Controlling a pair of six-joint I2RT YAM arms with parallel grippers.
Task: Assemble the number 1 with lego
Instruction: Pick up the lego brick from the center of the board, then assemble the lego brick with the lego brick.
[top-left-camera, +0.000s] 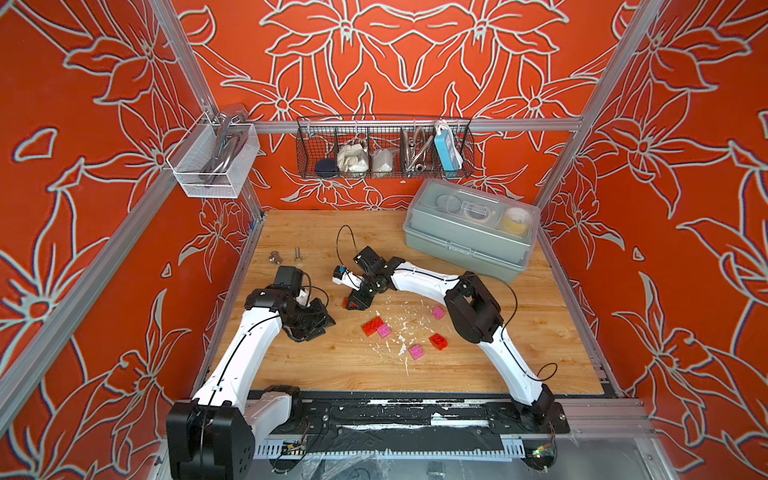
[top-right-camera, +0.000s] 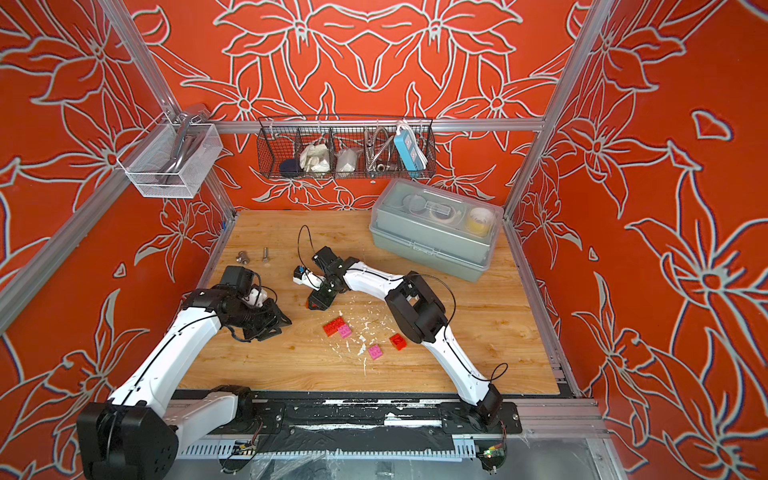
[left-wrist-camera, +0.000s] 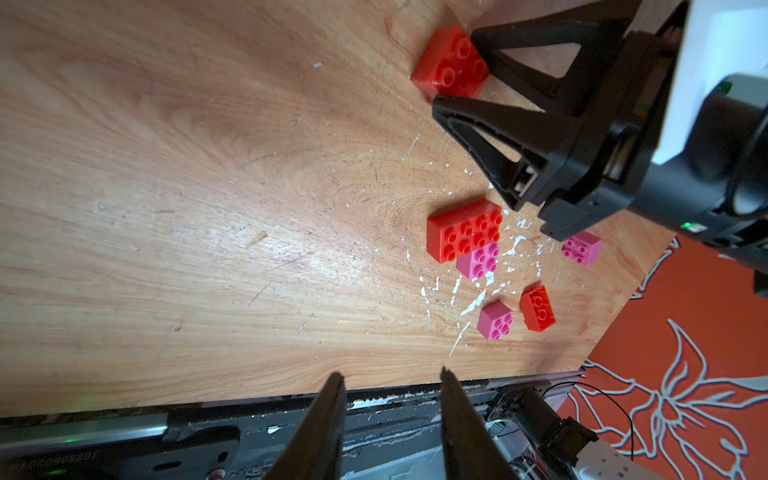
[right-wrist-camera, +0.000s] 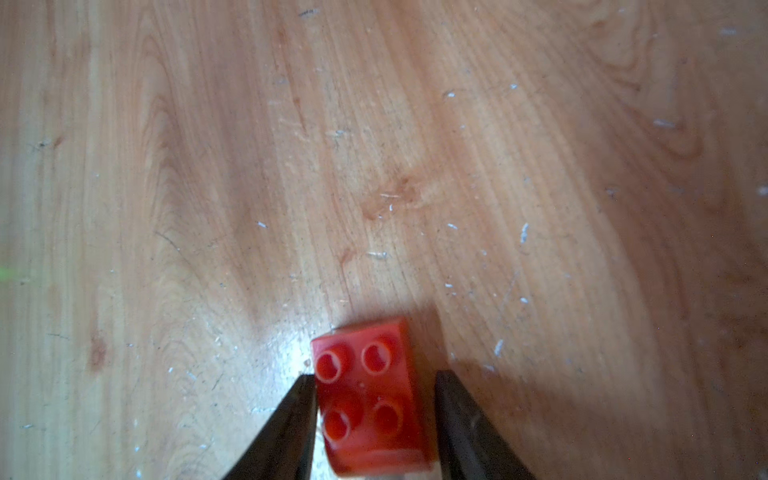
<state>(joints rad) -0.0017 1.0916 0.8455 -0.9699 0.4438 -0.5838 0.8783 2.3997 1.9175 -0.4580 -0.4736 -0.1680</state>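
Two bricks are touching: long red (top-left-camera: 372, 326) and pink (top-left-camera: 384, 331); no 1 forming yet. Right gripper (right-wrist-camera: 376, 376) is straddling small red brick (left-wrist-camera: 451, 62) near that pair, grip unclear. Left gripper (left-wrist-camera: 390, 372) is idling open.

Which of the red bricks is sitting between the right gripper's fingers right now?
The lone four-stud red brick, straddled by the right gripper. The long red brick touches a pink brick; the other small red brick lies farther off.
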